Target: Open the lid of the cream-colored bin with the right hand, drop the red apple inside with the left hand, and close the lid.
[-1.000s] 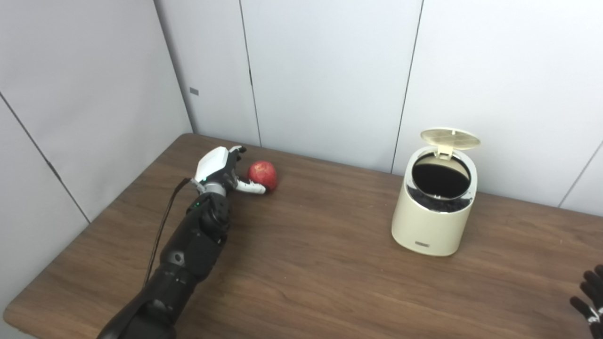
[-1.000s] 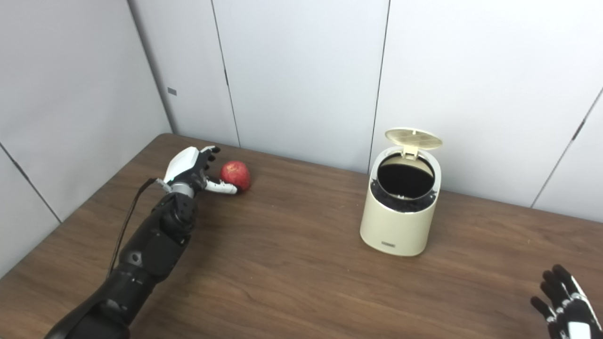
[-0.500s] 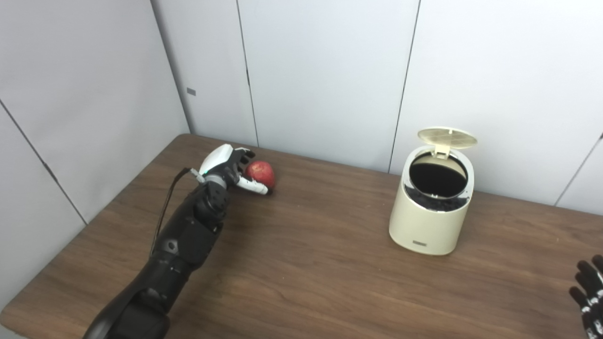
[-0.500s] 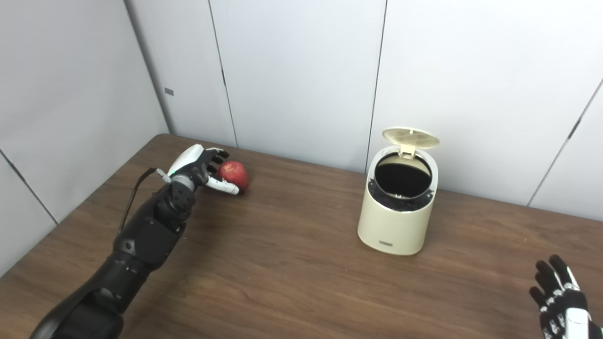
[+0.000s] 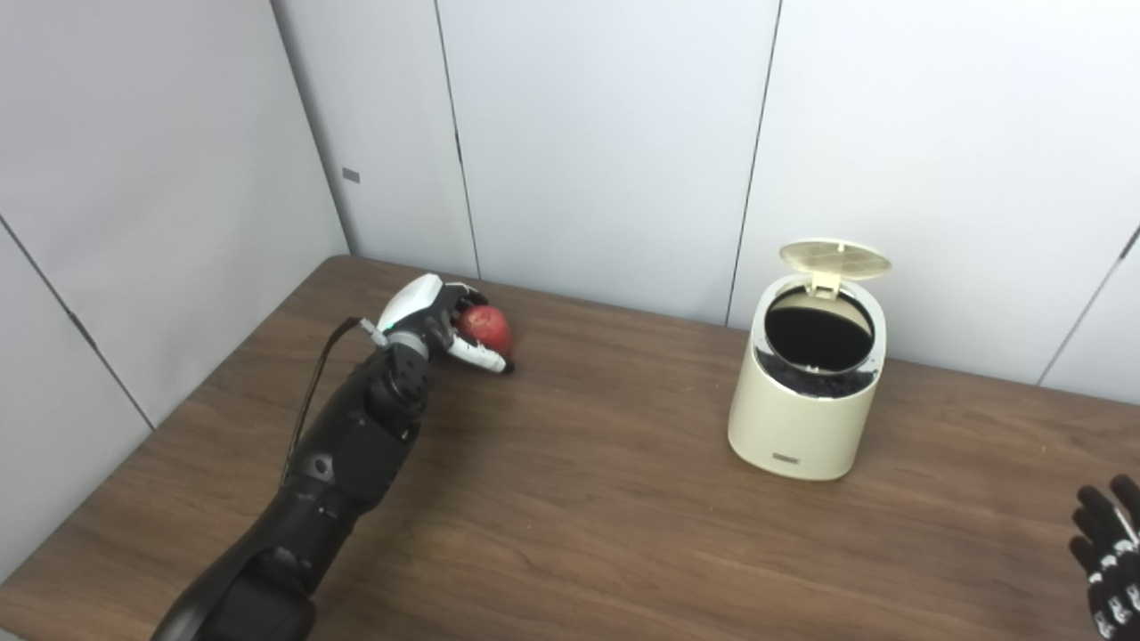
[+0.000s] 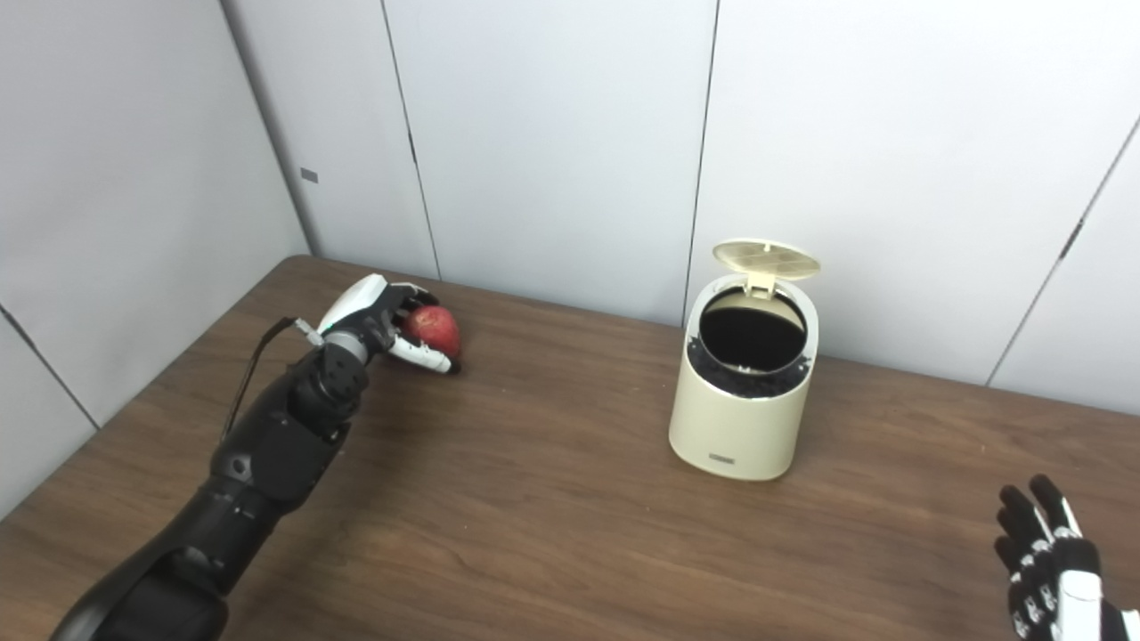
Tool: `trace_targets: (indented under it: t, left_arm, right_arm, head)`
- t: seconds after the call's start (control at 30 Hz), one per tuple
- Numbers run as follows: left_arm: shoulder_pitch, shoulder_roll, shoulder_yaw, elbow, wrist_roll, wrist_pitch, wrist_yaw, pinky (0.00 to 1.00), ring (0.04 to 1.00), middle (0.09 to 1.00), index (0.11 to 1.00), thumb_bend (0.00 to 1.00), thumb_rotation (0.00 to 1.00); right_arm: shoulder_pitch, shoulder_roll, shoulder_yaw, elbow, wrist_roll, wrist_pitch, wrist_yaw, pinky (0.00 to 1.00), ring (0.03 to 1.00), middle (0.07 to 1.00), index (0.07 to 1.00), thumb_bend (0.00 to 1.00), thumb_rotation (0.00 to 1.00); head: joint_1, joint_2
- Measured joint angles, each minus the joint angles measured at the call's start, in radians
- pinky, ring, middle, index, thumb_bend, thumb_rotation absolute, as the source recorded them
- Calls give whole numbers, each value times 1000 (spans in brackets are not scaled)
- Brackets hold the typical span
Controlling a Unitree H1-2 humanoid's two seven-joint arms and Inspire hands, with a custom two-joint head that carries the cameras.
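Apple [image 5: 485, 326] sits at the worktop's [image 5: 570, 534] far left, the left hand [image 5: 434, 317] wrapping it; grip unconfirmed. Bin [image 5: 806, 396] stands well apart, lid [image 5: 834, 259] up. Right hand [image 6: 1051, 570] waits, fingers spread. A loose hold could send the fruit rolling.

The table [image 5: 623, 499] has a dark wood-grain top and stands in a corner. Pale grey wall panels [image 5: 606, 133] with thin dark vertical seams enclose it. Lighting is even.
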Motion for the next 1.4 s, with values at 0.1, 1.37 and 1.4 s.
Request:
trace_targets:
  t: [0.1,1.37,1.4]
  left_arm:
    - [-11,1,-4,14,0,-5,-2,606,699,757,752,851,59]
    - [171,-251,88,-568,-68,-156,173,366,457,496,474,478,0]
    - [175,-260,81,-586,-60,-160,173,361,452,496,479,478,0]
  right_arm:
    - [0,4,3,-5,0,2,-4,977,967,933,965,442,1000]
    - [18,22,40,99,-65,-103,-9,928,906,856,928,501,998]
    - [19,24,41,108,-68,-109,-9,918,900,851,925,512,991]
  head:
    - [0,2]
    - [-270,-48]
    - [-278,-49]
